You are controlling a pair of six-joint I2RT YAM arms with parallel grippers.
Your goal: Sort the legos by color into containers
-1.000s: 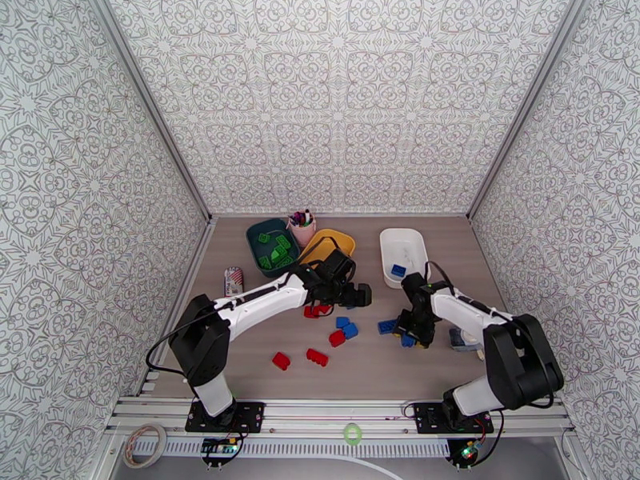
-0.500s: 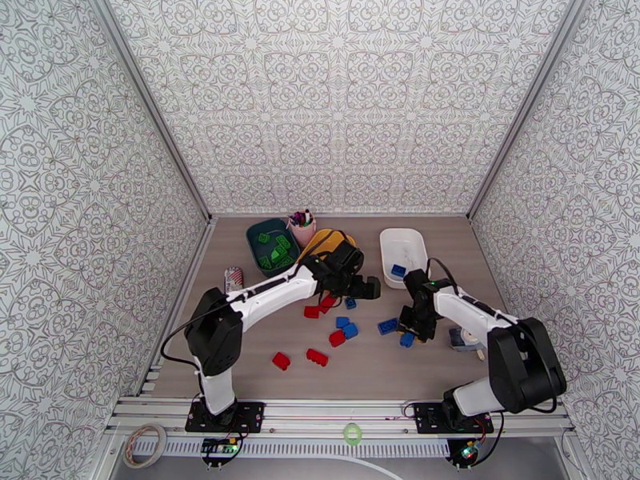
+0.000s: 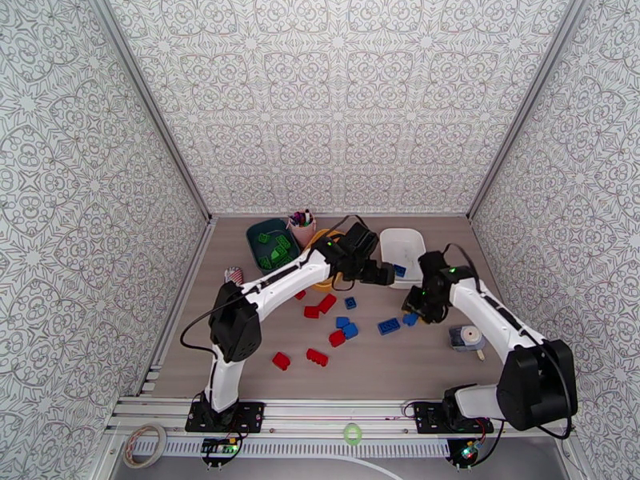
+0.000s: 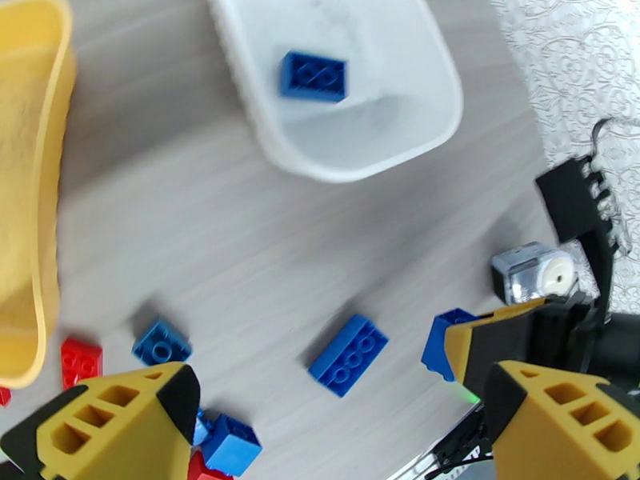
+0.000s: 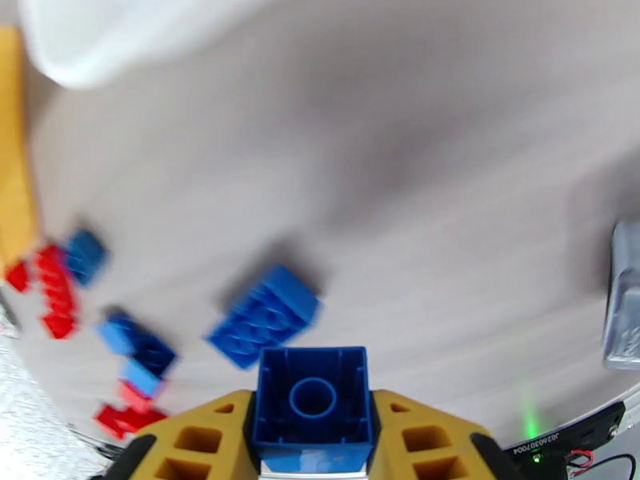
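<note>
A small striped red-white object (image 3: 233, 275) is lying at the far left of the counter (image 3: 400, 366), close to the wall. Next to it, the dark teal tray (image 3: 258, 232) is holding the green legos (image 3: 278, 254), and a pink cup of pens (image 3: 302, 226) is standing just beside its right rim. The yellow tray (image 4: 32, 194) is sitting next in line; in the top view the left arm (image 3: 288, 278) is crossing over it and hiding much of it. Red legos (image 3: 317, 358) and a few blue legos (image 3: 346, 326) are lying loose mid-counter, nearer the arm bases.

The left hand (image 3: 382, 274) is hovering between the yellow tray and the white tray (image 3: 404, 238). Its wrist view is showing the fingers (image 4: 120, 418) spread wide with nothing between them. One blue brick (image 4: 313, 76) is lying inside the white tray. A long blue brick (image 3: 389, 326) is lying on the counter in front of that tray.

Just right of it, the right hand (image 5: 312, 430) is clamping a square blue brick (image 5: 312, 394) tightly between its fingers, near the white tray's near end. A small grey device (image 3: 466, 338) is resting further right.
</note>
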